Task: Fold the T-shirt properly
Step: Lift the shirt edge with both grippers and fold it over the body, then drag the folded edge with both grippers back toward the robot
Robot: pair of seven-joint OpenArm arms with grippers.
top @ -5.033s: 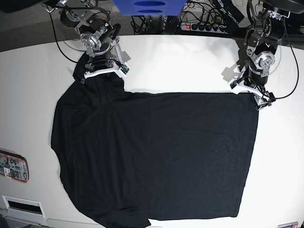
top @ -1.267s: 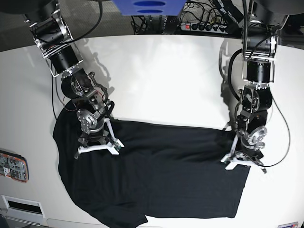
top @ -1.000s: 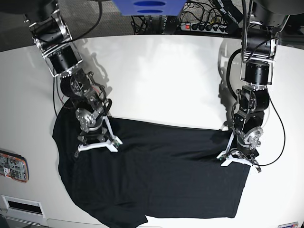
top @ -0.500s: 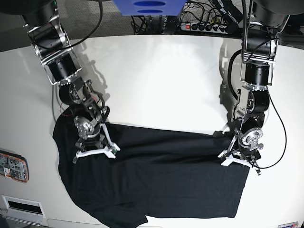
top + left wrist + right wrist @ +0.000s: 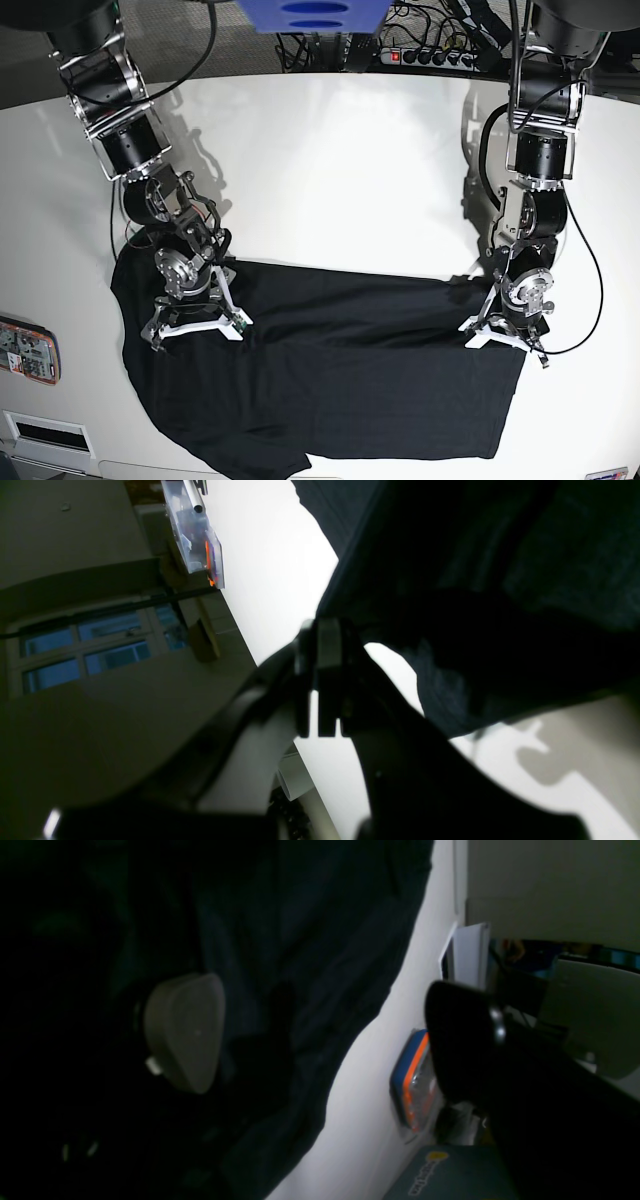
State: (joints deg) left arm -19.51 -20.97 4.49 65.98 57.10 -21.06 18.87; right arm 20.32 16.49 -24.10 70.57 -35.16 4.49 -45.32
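T-shirt: your black T-shirt (image 5: 330, 370) lies on the white tabletop (image 5: 340, 170), its far edge folded over toward the near side, so the cloth forms a wide dark band across the lower half of the base view; one sleeve bulges out on that view's left and a corner hangs at the near edge
Left hand: your left hand (image 5: 503, 340) is down on the shirt's folded edge on the base view's right; in the left wrist view its fingers (image 5: 320, 680) are pressed flat together with a bunch of black cloth pinched at their tips, so it is clamped on the T-shirt
Right hand: your right hand (image 5: 193, 325) sits low over the folded edge on the base view's left; in the right wrist view its pale pad (image 5: 185, 1032) and its dark finger (image 5: 462, 1050) stand far apart with nothing gripped between them; the pale pad lies against the dark cloth, but you cannot tell from these views whether it presses on it
Arms: both arms reach down from the far side of the tabletop, one at each end of the fold
Beside the shirt: an orange and blue clear case (image 5: 28, 350) lies at the tabletop's left edge, just apart from the sleeve; a white box (image 5: 45, 432) sits at the near left corner
Behind the tabletop: a black power strip (image 5: 430, 55) with cables
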